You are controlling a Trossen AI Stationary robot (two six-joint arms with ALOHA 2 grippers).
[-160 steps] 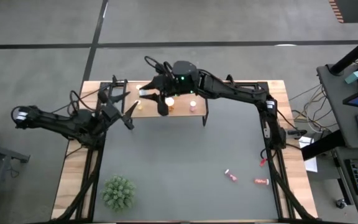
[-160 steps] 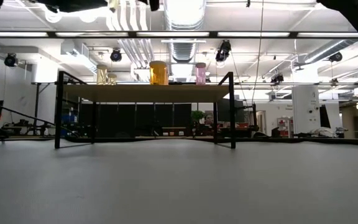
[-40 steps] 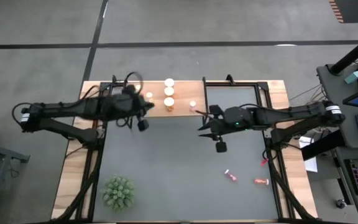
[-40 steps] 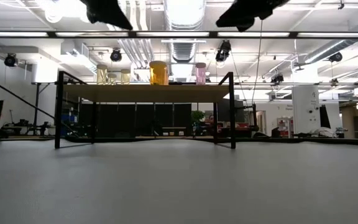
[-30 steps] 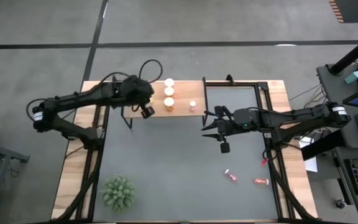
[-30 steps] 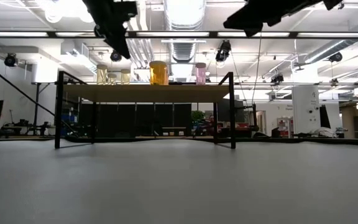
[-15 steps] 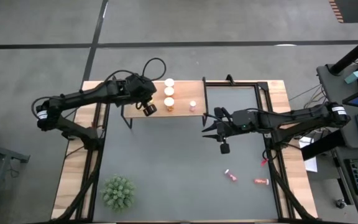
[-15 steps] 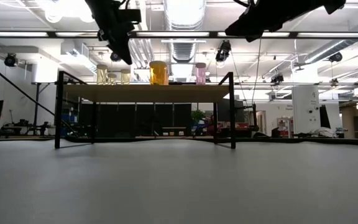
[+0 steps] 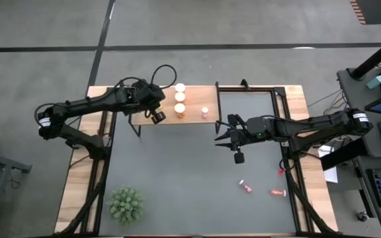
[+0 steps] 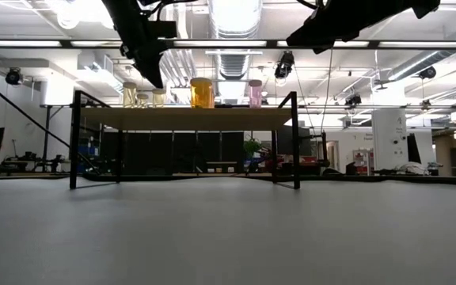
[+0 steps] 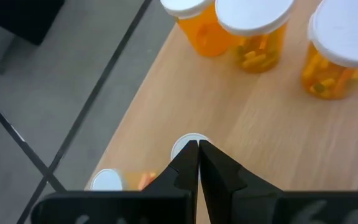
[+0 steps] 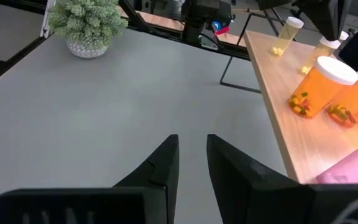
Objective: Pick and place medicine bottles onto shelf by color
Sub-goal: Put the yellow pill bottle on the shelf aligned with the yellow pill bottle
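Fingers of the left gripper [image 11: 197, 163] are pressed together with nothing between them; they hang over the left end of the shelf [image 9: 194, 116], tips just above a small white-capped bottle [image 11: 188, 145] that is partly hidden behind them, with a second small one [image 11: 107, 180] nearer the board's edge. Right gripper [image 12: 191, 163] is held above the bench [image 9: 177, 185] just right of the shelf, its fingers a narrow slit apart and empty. On the shelf: three orange bottles [image 11: 253, 31] in a row in the left wrist view, three pale yellow ones [image 10: 130, 93] at the left end in the low view, one pink bottle [image 10: 255, 92] toward the right. Two pink bottles [image 9: 246, 187] lie on their sides on the bench near its right front, well apart from the shelf. Risks as I judge them: left tips so close over the small bottles could tip one or push it off the near edge if the arm drops or swings sideways. Lying bottles are round and likely to roll under a closing pinch. Carrying one in, the right arm could clip the shelf's black leg [image 10: 294, 139] or crowd the standing pink one. Plant [image 9: 126, 204] is clear of all this.
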